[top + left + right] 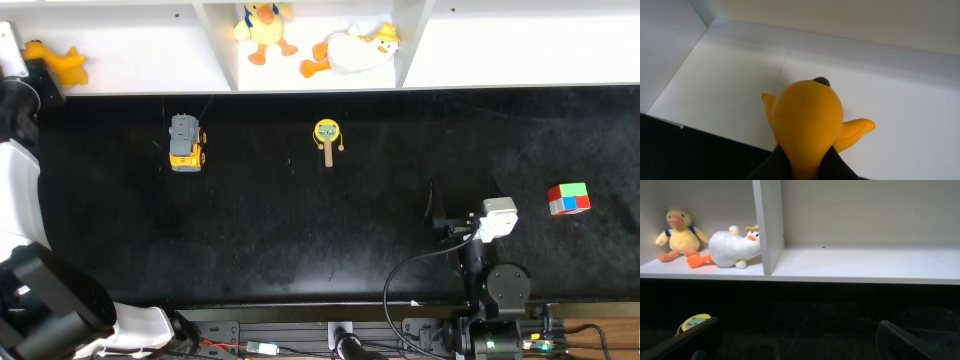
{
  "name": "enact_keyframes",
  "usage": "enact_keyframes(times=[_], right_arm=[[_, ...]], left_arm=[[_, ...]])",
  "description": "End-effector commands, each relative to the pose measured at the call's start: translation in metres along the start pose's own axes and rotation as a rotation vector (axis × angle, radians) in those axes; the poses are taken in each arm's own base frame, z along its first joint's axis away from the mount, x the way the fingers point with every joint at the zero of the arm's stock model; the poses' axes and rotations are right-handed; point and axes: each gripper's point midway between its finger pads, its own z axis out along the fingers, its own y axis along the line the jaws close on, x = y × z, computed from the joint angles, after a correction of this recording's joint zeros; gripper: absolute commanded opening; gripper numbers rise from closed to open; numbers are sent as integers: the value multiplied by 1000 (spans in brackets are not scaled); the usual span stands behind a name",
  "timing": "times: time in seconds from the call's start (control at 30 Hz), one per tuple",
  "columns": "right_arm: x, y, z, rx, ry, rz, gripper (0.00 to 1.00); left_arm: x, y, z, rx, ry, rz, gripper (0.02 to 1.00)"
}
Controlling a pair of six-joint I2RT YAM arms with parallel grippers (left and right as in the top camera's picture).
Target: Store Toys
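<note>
Left tool [802,169], clenched on the orange duck [807,122], hangs over the leftmost shelf compartment [725,85], so we judge release goes straight down

A yellow duck [676,232] and white duck [732,247] crowd the middle compartment [715,200]; the right compartment [865,262] has room.

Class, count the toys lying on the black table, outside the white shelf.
3: a yellow toy truck at the left, a small rattle near the middle, a coloured cube at the right. None appears hidden.
</note>
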Motion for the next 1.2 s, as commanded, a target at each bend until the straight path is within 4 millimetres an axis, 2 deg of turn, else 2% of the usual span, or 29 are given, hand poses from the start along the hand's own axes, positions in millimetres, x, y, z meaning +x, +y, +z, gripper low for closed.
enact_keyframes(times=[0.03, 0.2, 0.57, 0.63, 0.7, 0.87, 0.97, 1.03, 1.2], right_arm=[[3, -1, 0, 1, -2, 4, 996], [3, -1, 0, 1, -2, 4, 993], [3, -1, 0, 1, -2, 4, 996], [3, -1, 0, 1, -2, 4, 993], [3, -1, 0, 1, -2, 4, 993], [3, -1, 0, 1, -2, 4, 996], [3, -1, 0, 1, -2, 4, 998], [3, -1, 0, 1, -2, 4, 996], [3, -1, 0, 1, -2, 4, 996]], left_arm=[[-4, 2, 9, 2, -2, -16, 115], [3, 1, 15, 8, 14, -36, 134], [-4, -15, 22, 33, -10, -11, 150], [-3, -16, 23, 36, -8, -11, 180], [-4, -17, 23, 37, -13, -8, 288], [-5, -18, 23, 38, -17, -7, 711], [-5, -18, 23, 38, -16, -7, 855], [-5, -18, 23, 37, -17, -6, 998], [-6, -16, 23, 25, -19, -5, 998]])
